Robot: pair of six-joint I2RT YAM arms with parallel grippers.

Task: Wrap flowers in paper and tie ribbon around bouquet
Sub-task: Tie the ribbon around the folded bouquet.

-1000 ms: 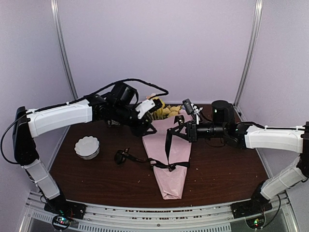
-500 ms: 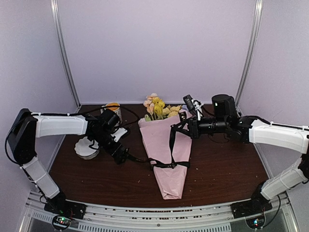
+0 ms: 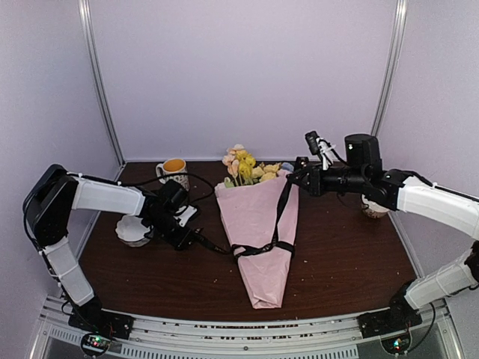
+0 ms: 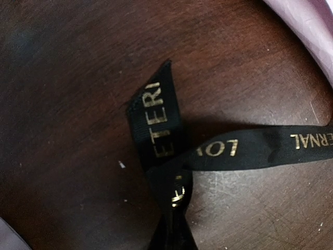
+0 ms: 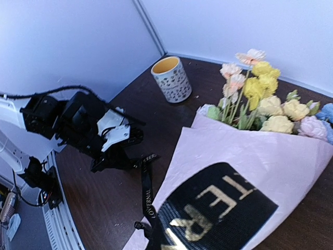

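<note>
The worry from here is slip and drag. Our left hand [image 3: 193,238] sits low on the surface [image 3: 344,262], left of centre, pinched shut on one end of the ribbon [image 3: 262,250]. Our right hand [image 3: 301,175] is raised toward the far right and clamped on the other end, which runs up to it in a straight line. Between them the ribbon bands the bouquet [image 3: 258,224], which lies mid-surface with its blooms toward the far edge and its tip toward the near edge. The ribbon is flat, smooth black weave printed with gold letters, so we judge it could slide out of a narrow pinch if both hands pull hard. The cone tapers, so a loose band could creep down toward the narrow tip instead of cinching. We cannot tell whether the ends are crossed into a knot yet. The paper [image 3: 254,209] is thin, pale pink and faintly crinkled; uneven tension could crush it, open its overlap or tow the light bundle sideways. The flowers [image 3: 243,166] are soft yellow and peach heads on thin green stems. A white fluted bowl [image 3: 133,230] sits just beside our left hand and could be knocked, while the speckled mug [image 3: 174,170] stands clear by the far edge.
</note>
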